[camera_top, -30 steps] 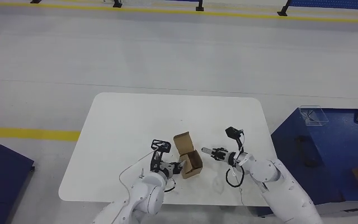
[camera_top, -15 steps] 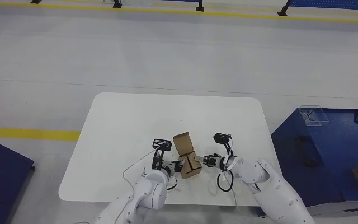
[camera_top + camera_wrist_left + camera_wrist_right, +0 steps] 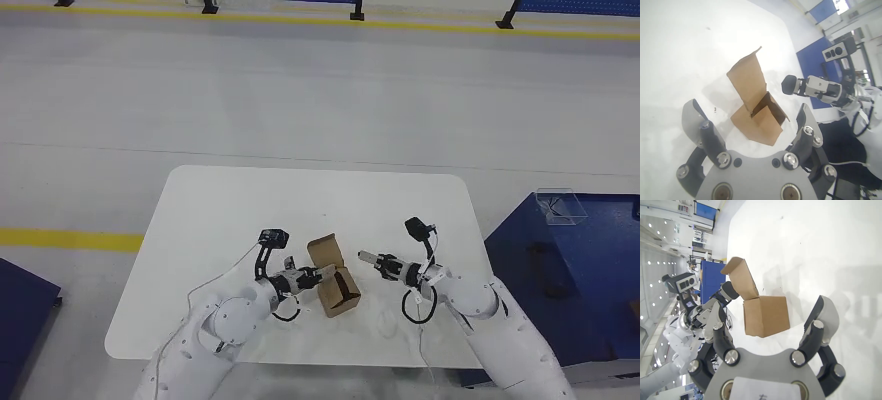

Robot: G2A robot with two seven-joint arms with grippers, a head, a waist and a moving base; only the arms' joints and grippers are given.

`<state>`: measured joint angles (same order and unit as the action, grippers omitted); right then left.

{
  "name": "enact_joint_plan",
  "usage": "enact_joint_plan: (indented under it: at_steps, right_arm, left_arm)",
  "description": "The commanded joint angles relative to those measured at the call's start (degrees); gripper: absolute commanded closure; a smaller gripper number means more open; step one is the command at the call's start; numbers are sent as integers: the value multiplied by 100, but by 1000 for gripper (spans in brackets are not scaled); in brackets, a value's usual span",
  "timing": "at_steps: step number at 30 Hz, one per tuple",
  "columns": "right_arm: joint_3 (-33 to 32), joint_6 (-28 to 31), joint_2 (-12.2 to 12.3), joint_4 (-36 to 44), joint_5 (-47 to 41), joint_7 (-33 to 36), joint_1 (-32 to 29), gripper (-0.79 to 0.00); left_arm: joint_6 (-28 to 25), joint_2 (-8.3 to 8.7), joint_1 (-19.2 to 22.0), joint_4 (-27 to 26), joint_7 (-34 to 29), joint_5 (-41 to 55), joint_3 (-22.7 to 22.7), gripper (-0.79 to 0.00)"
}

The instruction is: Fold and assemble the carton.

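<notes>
Fingers of the left gripper: spread wide, holding nothing. Fingers of the right gripper: also wide, empty.

Carton: lower middle of the top view, standing on the white bench near its front edge, between the two grippers. Neither gripper clearly touches it; the left tip is close behind the flap, contact uncertain.

Flap stands up, tilted, at the box's far side. Mouth open, dark inside in the left wrist view. Side walls squared up.

Judgement: the grippers flank the box from opposite sides so one can steady the body while the other presses the flap down. Closing not yet done.
</notes>
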<state>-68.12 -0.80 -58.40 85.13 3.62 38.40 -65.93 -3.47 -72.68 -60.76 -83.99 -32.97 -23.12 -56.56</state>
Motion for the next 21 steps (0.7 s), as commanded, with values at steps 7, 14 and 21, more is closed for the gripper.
enact_joint_plan:
  at_steps: [7,14,21]
  right_arm:
    - [-446,10,60,269,-248,-42,-371,-785]
    - [-564,7,67,330,-313,-72,-517,-785]
    - [-599,-286,50,271,-511,-129,-519,-785]
  left_arm:
    - [-346,-202,827,1338,-161,690,285,-591]
    - [-808,-304,1018,1865,-195,1081,408,0]
    - [-1141,-296,659,1606,342,1109,314,0]
